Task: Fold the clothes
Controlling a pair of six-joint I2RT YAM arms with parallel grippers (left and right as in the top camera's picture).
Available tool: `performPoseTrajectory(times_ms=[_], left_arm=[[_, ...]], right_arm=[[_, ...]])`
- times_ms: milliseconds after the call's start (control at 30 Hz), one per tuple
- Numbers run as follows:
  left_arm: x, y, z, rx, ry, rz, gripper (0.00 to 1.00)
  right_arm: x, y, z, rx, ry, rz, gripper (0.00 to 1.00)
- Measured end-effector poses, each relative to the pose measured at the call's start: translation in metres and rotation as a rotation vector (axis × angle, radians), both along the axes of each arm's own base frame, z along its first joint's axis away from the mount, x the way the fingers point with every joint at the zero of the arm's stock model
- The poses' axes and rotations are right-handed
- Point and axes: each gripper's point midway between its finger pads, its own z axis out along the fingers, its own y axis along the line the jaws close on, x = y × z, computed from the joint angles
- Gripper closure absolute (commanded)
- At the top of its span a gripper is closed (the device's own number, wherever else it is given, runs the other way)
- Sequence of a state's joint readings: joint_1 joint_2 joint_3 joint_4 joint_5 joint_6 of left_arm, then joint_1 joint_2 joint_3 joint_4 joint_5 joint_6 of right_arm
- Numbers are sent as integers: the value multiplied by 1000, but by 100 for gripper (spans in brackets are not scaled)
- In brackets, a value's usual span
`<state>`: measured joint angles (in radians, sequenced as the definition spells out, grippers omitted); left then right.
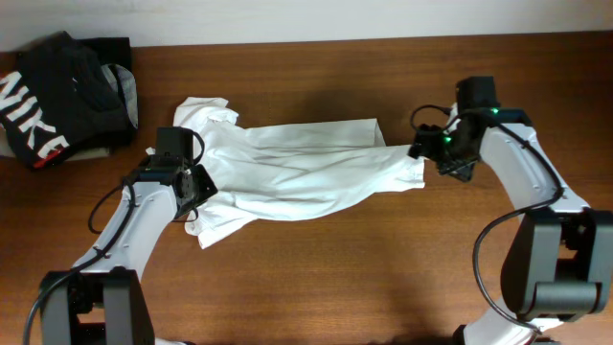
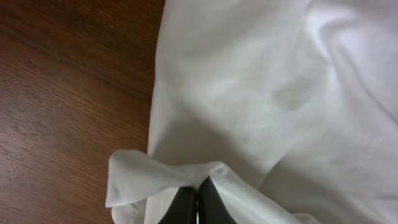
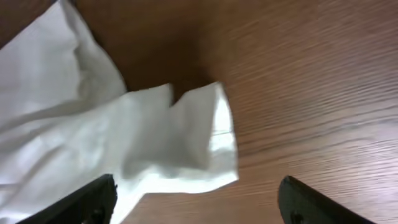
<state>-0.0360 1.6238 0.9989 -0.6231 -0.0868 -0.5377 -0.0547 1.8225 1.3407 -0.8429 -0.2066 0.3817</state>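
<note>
A: overhead: white garment (image 1: 306,172) lay spread on the table (image 1: 316,287), left gripper (image 1: 196,189) on its near edge, right gripper (image 1: 423,150) by the far corner
B: left wrist: jaws were clamped on a thin fold. right wrist: fingers (image 3: 99,199) stood apart, empty. cloth looked limp and light; I'd have pinched corners

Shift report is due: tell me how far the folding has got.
Done: nothing neatly folded; the shirt lies stretched, wrinkled, across the table. In hand: left gripper shut on its edge, right gripper open at the opposite end. Left: every fold, and perhaps the black clothes heaped at a far corner.
</note>
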Motion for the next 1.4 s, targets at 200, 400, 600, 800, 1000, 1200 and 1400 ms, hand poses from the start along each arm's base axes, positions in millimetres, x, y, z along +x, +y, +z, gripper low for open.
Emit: performPoseTrajectory(times_ms=[200, 400, 600, 800, 1000, 1200, 1400], left_arm=[[0, 0, -1, 0, 2, 0, 99], [0, 0, -1, 0, 3, 0, 99], [0, 0, -1, 0, 4, 0, 99], [-1, 0, -1, 0, 7, 0, 99], [-1, 0, -1, 1, 8, 0, 99], [-3, 0, -2, 1, 16, 0, 99], [-3, 0, -2, 0, 16, 0, 99]], right_arm=[[-10, -13, -17, -22, 62, 28, 38], [-24, -9, -35, -30, 126, 146, 32], [7, 5, -30, 36, -15, 188, 41], [28, 10, -50, 64, -58, 179, 96], [60, 13, -53, 67, -157, 120, 0], [38, -10, -45, 6, -22, 120, 3], [15, -9, -54, 5, 60, 151, 41]])
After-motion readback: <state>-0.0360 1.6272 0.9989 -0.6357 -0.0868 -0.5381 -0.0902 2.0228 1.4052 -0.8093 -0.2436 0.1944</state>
